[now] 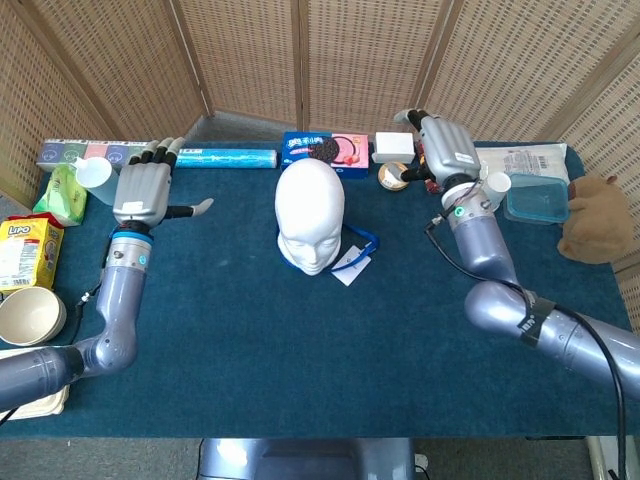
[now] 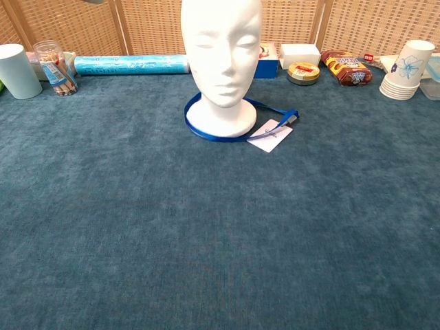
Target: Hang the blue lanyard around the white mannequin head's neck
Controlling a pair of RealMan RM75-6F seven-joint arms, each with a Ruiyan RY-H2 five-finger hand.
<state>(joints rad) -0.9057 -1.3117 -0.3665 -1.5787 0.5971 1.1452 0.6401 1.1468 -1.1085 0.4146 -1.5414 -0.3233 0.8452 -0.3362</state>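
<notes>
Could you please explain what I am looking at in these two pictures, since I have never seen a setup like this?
This is a robot with two grey arms, each ending in a five-finger hand, working at a blue-covered table. One picture looks down from the robot's head, so both arms show; the other looks forward from its chest, low over the table. The left hand and the right hand are both raised, fingers apart, holding nothing. In the middle stands a white mannequin head. A blue lanyard lies looped around its base, with a white card on the cloth beside it. Along the back edge sit boxes, snacks and a stack of paper cups.
</notes>
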